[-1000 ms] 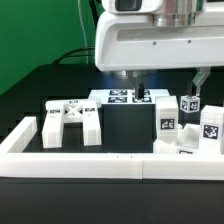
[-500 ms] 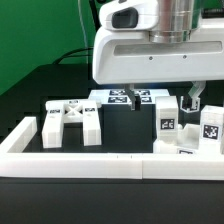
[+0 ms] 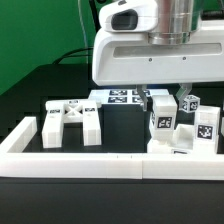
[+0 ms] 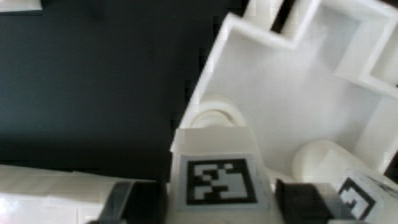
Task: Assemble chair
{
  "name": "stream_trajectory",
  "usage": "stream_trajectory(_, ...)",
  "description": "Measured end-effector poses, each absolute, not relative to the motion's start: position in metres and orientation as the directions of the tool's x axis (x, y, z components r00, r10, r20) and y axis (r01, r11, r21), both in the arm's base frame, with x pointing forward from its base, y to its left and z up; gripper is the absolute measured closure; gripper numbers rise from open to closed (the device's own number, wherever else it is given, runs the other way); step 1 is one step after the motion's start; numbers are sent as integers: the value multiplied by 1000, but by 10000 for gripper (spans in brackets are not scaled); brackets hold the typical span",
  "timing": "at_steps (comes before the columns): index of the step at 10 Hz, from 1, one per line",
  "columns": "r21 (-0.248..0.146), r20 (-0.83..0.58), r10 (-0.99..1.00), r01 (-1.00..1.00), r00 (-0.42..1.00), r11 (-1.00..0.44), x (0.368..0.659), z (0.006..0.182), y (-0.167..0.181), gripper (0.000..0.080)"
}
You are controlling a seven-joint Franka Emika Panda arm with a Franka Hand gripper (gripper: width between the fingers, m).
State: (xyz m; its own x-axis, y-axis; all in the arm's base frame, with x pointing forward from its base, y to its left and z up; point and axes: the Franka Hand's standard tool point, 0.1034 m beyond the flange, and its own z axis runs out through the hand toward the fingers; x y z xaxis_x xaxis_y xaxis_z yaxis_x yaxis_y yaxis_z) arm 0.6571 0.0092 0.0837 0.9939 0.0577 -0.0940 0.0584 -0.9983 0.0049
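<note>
Down from its hover of a second ago, with fingers that stood wide now drawn in, the gripper has settled over the chair parts at the exterior view's right. Its dark fingers flank a tagged leg on two opposite sides. In the wrist view they look clamped against it, the square tag facing the camera between them.

In the exterior view the fingertips are partly hidden by the leg, below the arm's white housing. The leg stands upright just under it; whether it has left the black table cannot be told. Just behind the leg lies a broad white part with notched edges, touching or nearly touching it; which, the pictures do not settle.

A second tagged block stands just beside the leg toward the exterior view's right. A cross-braced frame sits well apart at the exterior view's left. The marker board lies behind, and the long white border wall runs along the front.

The leg looks like light, rigid moulded plastic with smooth, probably slippery faces. A hold square across its flat sides, near mid-height, should keep it from twisting or sliding out. Close neighbours leave little room, so a straight lift seems the safest way clear.
</note>
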Motion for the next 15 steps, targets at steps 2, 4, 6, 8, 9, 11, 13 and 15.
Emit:
stream_trajectory(2,8,-94,7,8,996,-1000,657,84,10,512)
stream_trajectory(4,23,-74,-171,-170,982,-985,656,81,9,512)
stream_trajectory(6,29,-39,-338,-337,941,-941,658,80,12,512)
stream_trajectory(8,28,-16,-527,-526,850,-850,660,80,17,511)
stream_trajectory(9,28,-11,-588,-587,809,-809,660,80,18,511)
stream_trajectory(11,11,1,-719,-719,695,-695,663,80,19,511)
stream_trajectory(13,-11,-3,-851,-851,525,-525,665,79,21,511)
stream_trajectory(15,-20,-26,-940,-940,340,-339,665,79,23,511)
